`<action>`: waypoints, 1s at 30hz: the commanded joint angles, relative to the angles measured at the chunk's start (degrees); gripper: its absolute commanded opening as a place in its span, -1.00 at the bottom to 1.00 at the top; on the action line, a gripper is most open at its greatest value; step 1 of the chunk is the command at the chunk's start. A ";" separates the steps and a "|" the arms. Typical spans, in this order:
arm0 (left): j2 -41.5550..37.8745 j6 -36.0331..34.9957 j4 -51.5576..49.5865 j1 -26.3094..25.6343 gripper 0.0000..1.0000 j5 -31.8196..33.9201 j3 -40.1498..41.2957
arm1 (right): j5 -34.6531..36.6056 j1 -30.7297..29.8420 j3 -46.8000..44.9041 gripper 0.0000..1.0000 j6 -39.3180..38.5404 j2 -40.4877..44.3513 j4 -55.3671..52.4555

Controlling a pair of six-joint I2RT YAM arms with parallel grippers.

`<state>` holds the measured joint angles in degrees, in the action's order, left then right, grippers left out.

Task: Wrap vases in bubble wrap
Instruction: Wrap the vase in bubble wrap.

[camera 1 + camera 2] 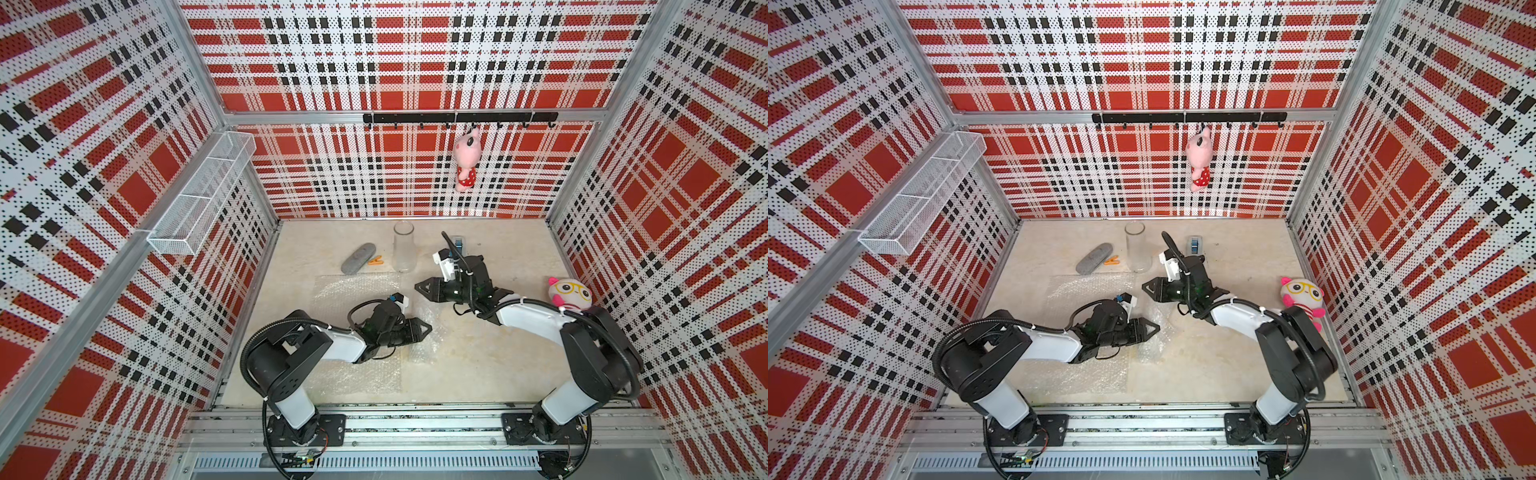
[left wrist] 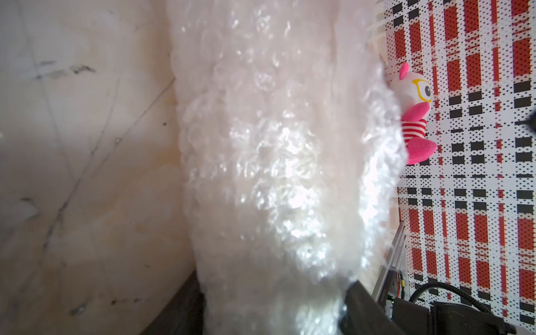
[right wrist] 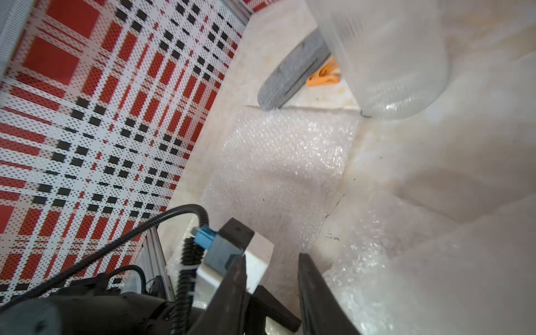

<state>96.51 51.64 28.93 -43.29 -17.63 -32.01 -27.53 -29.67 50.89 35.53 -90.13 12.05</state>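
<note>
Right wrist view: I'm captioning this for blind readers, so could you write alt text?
The right gripper, black fingers apart with nothing between them, faces a flat clear bubble wrap sheet on the beige table. Beyond it are an upright clear glass cylinder vase, a grey oval case and an orange clip.

The bench (image 1: 498,365) carries a bubble wrap sheet (image 1: 353,291) near left, a wrapped bundle (image 2: 275,174) centrally, and a glass vase (image 1: 404,249), grey case (image 1: 358,258) and orange clip (image 1: 376,261) farther back.

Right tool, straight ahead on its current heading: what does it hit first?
Most likely the flat bubble wrap sheet, which fills the view ahead of the right tool. The left arm's wrist camera sits just beside that line, and depth is unclear.
</note>
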 commanded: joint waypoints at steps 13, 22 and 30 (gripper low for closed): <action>1.13 -1.34 -2.21 -1.43 -0.25 -0.60 -0.38 | -6.75 8.71 -18.47 -0.16 -4.36 -4.44 8.41; 1.40 -2.80 -2.21 -2.67 -0.29 -1.96 -1.38 | -12.43 6.97 -19.51 0.34 5.94 -11.82 23.58; 1.73 -4.73 -2.21 -3.38 -0.31 -3.64 -2.42 | -9.46 1.23 -17.81 0.54 7.97 -14.52 24.87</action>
<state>96.77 52.01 27.90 -44.66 -16.82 -32.99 -37.69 -24.34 32.34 42.22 -102.15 36.64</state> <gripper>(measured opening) 0.605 0.756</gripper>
